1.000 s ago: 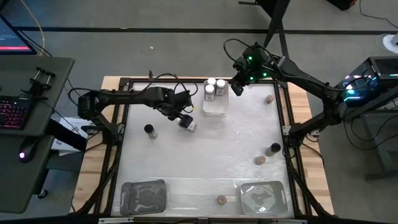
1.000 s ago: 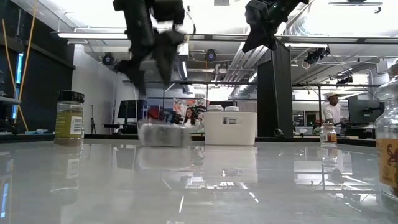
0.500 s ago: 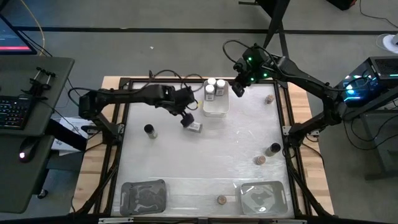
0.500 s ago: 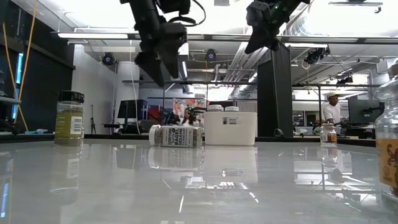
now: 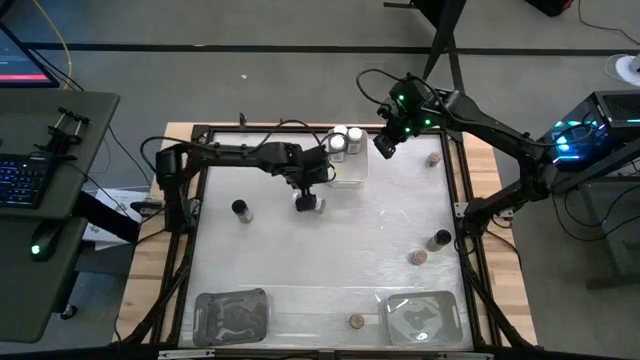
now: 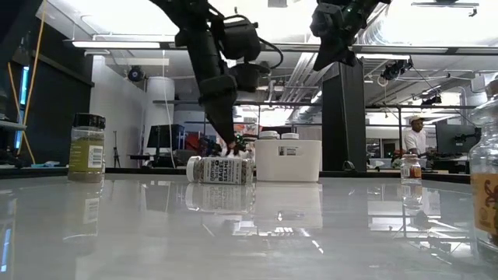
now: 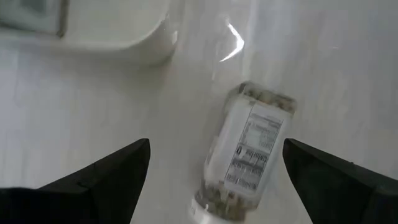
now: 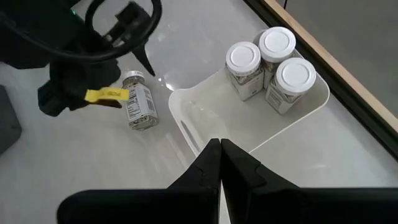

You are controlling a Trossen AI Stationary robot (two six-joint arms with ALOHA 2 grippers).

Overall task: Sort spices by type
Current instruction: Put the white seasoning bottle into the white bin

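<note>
- A jar (image 5: 307, 203) lies on its side on the table (image 5: 380, 240), just beside the white tray (image 5: 346, 172).
- The left gripper (image 5: 308, 188) hangs right over the jar. Its fingers (image 7: 106, 180) are wide apart and hold nothing.
- The right gripper (image 5: 384, 143) waits high up past the tray, with its fingers together and nothing in them.
- Three white-topped jars (image 8: 267, 65) stand at the far end of the tray. The near end is bare.
- To do this step well, the left gripper should go down with one finger on each side of the round body.
- It should grab the middle, not the cap, because a lying jar can roll away.
- It should squeeze gently, lift slowly, and turn the jar upright.
- Then the jar could go in the tray beside the others, if its top matches. The cap colour is hard to tell from here.
</note>
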